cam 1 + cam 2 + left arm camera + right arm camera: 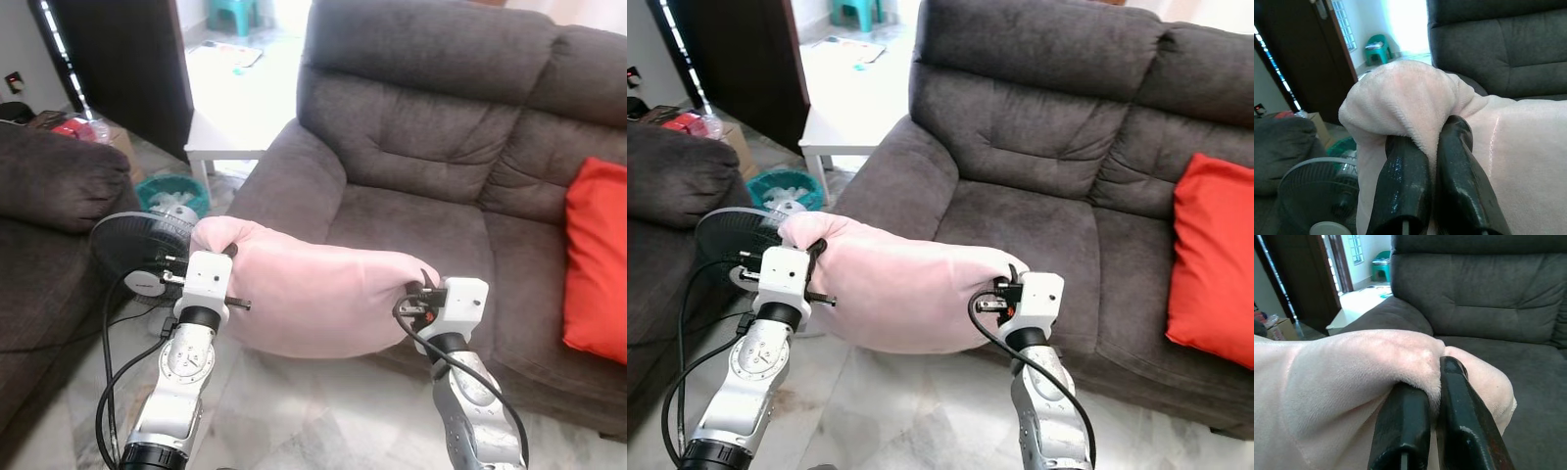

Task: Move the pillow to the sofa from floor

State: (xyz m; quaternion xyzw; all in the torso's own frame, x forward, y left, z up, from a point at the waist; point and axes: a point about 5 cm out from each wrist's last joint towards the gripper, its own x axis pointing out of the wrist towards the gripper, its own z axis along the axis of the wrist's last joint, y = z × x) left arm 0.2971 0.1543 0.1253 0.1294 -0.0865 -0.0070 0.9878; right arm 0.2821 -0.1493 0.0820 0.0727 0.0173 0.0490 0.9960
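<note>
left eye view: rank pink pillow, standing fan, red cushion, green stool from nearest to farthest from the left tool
1. pink pillow, pinched in the left tool
2. standing fan, just beside it on the robot's left
3. red cushion, right end of sofa
4. green stool, far back

pillow (pixel 313 299) before sofa (pixel 441 157); fan (pixel 142 257) left.

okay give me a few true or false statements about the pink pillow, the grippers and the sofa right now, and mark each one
1. Both grippers pinch the pink pillow. True: the left gripper and the right gripper each clamp a fold of its fabric.
2. The pillow lies on the floor. False: it is held up in front of the grey sofa.
3. A red cushion sits on the sofa. True.
4. The pillow already rests on the sofa seat. False: it hangs before the seat's front edge.
5. A fan stands near the left arm. True.
</note>
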